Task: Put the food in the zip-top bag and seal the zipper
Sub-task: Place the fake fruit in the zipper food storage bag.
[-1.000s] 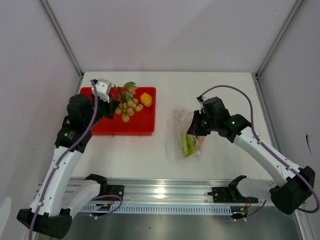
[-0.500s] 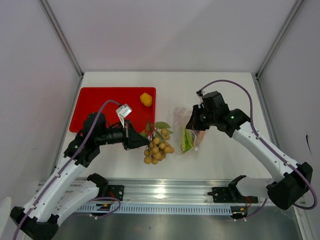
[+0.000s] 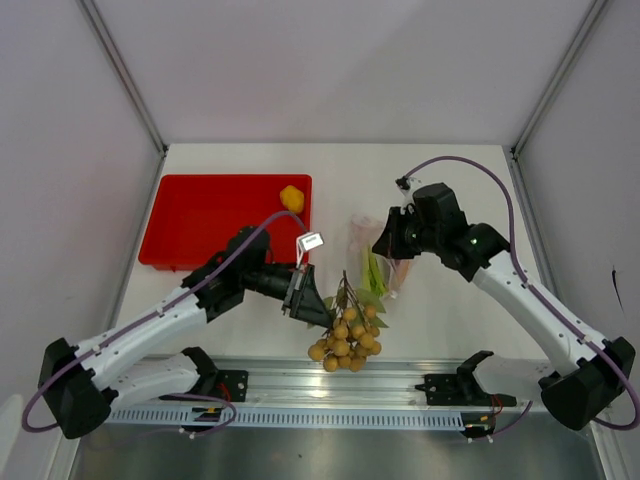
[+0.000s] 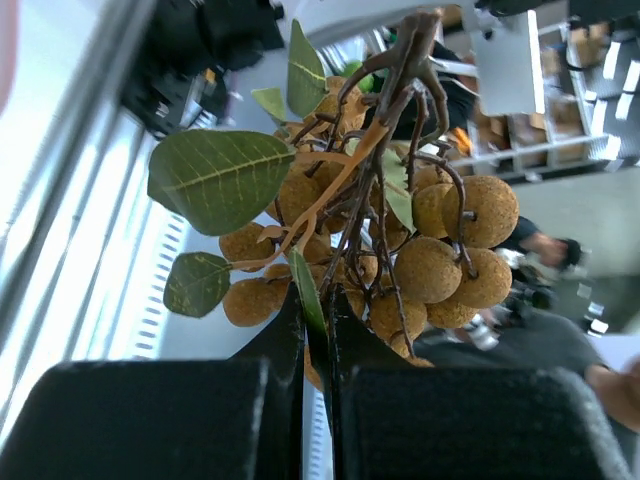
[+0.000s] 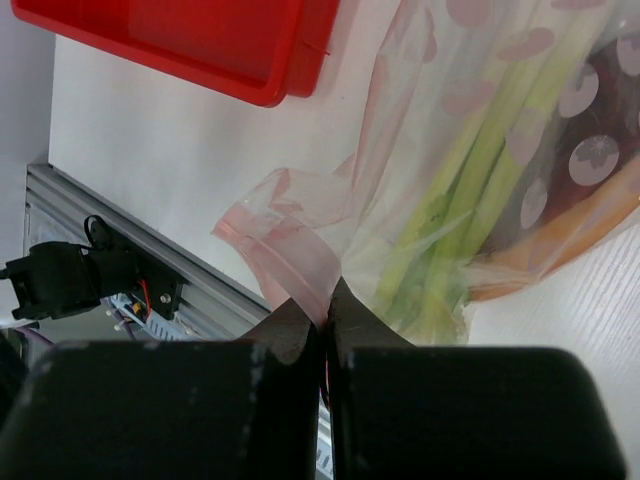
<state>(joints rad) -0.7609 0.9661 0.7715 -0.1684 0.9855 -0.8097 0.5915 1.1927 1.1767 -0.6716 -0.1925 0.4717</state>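
The white-and-black left arm [image 3: 150,325] lies low and reaches toward the middle. Its black left gripper [image 3: 318,310] pinches the stem of the bunch of tan round berries [image 3: 347,345]. The white-and-black right arm [image 3: 530,305] bends high. Its black right gripper [image 3: 384,246] slants down to the left and pinches the clear crinkly plastic bag [image 5: 420,150] by its edge.

A red tray [image 3: 205,225] lies flat at the left-centre of the overhead view, on a white tabletop [image 3: 450,170] and close to its left edge. A ribbed silver rail [image 3: 330,385] runs along the tabletop's bottom edge. Pale walls [image 3: 330,60] with slanting metal posts [image 3: 125,75] fill the upper frame.
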